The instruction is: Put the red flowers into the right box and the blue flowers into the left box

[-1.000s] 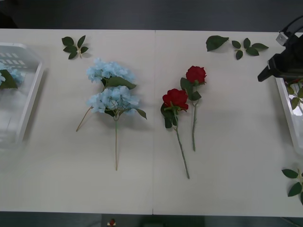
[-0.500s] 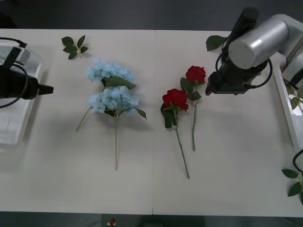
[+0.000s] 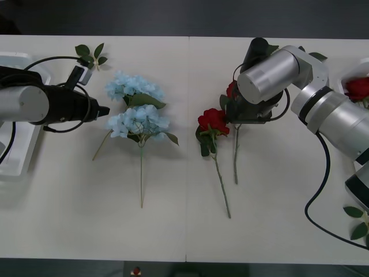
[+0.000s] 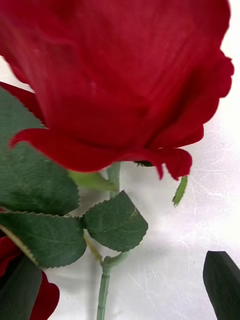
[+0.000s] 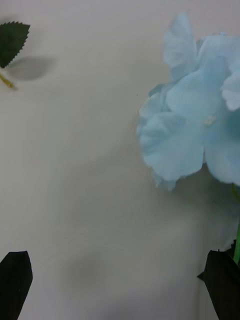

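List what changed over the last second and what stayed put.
Both arms swung in from the table's sides. The left gripper now sits open beside the blue flowers; the right gripper has come down over the farther of the two red flowers on the table. No flower has moved or been gripped.

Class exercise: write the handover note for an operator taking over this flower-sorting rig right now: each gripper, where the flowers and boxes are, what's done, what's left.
Left gripper: open, empty, beside the blue flowers at table centre-left.
Right gripper: over the farther of two red flowers at table centre; fingers open.
Left box: at the left table edge.
Right box: at the right edge, one red bloom inside.
Done: at least one red flower boxed.
Left: two red flowers, two blue flowers.
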`<state>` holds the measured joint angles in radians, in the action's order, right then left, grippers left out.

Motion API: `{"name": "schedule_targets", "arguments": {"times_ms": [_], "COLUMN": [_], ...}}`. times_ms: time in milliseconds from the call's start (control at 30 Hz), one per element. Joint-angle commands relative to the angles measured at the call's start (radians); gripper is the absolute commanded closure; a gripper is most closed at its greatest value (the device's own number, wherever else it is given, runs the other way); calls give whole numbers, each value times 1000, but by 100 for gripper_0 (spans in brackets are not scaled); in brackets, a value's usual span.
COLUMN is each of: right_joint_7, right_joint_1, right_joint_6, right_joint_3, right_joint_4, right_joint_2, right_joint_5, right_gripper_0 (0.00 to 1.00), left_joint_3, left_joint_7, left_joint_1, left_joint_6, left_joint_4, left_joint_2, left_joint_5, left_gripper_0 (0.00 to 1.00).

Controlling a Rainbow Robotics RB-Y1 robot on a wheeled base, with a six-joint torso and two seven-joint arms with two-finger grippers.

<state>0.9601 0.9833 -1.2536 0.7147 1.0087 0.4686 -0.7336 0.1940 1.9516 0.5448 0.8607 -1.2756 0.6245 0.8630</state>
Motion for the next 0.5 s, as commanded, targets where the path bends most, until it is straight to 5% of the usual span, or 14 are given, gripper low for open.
{"name": "schedule_targets", "arguments": {"times_ms": [33,500], "right_joint_7": [-3,39], "right_joint_1": [58,58], "right_joint_6": [11,49], "right_joint_3": [-1,0], "right_joint_4": [-16,-81], "right_joint_2": [2,-15], "right_joint_5": [13,14], "right_gripper_0": [6,8], "left_joint_3": [71,176], "left_joint_7": [-57,-59], "left_joint_1": [81,95], "left_joint_6": [-71,-120], "left_joint_4": [58,101], "left_joint_2": [-34,-104], "left_joint_5": [-64,-111], "left_gripper_0": [0,0]}}
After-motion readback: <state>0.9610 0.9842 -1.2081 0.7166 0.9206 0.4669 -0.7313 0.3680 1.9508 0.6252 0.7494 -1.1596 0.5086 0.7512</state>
